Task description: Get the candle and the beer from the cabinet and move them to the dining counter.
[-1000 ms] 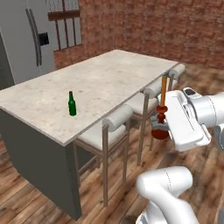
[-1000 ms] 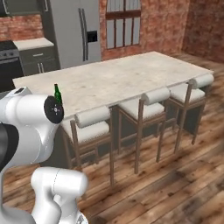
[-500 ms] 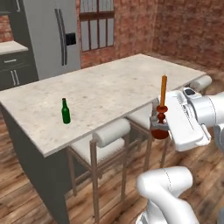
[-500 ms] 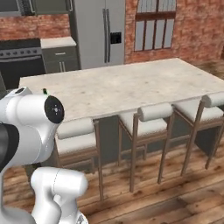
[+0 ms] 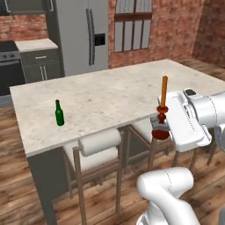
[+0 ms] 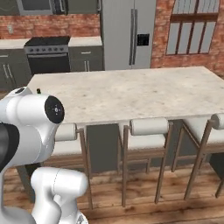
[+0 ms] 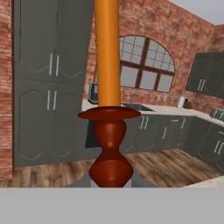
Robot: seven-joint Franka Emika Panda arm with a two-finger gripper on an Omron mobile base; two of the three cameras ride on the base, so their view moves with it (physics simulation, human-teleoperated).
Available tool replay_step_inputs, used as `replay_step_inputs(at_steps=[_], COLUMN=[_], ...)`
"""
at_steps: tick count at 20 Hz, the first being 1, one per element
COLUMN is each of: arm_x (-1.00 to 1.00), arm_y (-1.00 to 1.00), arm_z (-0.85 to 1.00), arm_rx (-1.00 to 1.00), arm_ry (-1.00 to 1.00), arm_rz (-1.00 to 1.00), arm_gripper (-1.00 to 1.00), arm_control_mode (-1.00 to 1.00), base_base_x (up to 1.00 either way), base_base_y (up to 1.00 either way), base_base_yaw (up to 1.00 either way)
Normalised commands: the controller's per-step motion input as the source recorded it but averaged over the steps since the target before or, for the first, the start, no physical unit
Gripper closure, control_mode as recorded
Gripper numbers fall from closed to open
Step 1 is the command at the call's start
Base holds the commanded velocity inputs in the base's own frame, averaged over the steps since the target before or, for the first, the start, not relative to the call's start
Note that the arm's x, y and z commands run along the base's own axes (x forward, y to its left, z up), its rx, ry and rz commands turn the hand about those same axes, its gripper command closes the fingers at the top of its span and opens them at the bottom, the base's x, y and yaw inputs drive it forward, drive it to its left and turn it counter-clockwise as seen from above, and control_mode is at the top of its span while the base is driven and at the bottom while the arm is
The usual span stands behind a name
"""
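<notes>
The candle (image 5: 164, 90), an orange taper on a dark red flared holder (image 5: 161, 132), stands upright in my gripper (image 5: 158, 122), which is shut on the holder's stem. It hangs in the air just off the near edge of the dining counter (image 5: 114, 94), above the stools. Close up in the hand view, the taper (image 7: 107, 52) and holder (image 7: 110, 148) rise in the middle. The beer (image 5: 59, 113), a small dark green bottle, stands upright on the counter's near left part, well to the left of the gripper. The right base view shows the beige top of the counter (image 6: 144, 92) from the other side.
Stools with rolled backs (image 5: 99, 143) (image 6: 148, 127) line the counter's near side under its overhang. A grey refrigerator (image 5: 83, 35) and a black stove (image 6: 47, 54) stand at the back wall. Dark grey-green cabinets with arched doors (image 7: 48, 87) show behind the candle in the hand view.
The base has driven, so both base views have swung around: the counter now lies more square-on and the refrigerator sits behind it. The candle stays held in the shut gripper.
</notes>
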Motion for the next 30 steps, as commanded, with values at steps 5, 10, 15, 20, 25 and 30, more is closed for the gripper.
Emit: replay_step_inputs(at_steps=[5,10,15,20,25,30], arm_x=[0.00,0.00,0.00,0.00,0.00,0.00], arm_y=[0.00,0.00,0.00,0.00,0.00,0.00], arm_z=[0.00,0.00,0.00,0.00,0.00,0.00], arm_rx=[0.00,0.00,0.00,0.00,0.00,0.00], arm_ry=[0.00,0.00,0.00,0.00,0.00,0.00], arm_rz=[0.00,0.00,0.00,0.00,0.00,0.00], arm_gripper=[1.00,1.00,1.00,1.00,1.00,1.00], arm_control_mode=[1.00,1.00,1.00,1.00,1.00,1.00], base_base_x=[0.51,0.76,0.93,0.77,0.27,0.01], base_base_y=[-0.57,-0.48,-0.32,-0.13,0.00,0.00], base_base_yaw=[0.43,0.42,0.35,0.22,0.02,0.00])
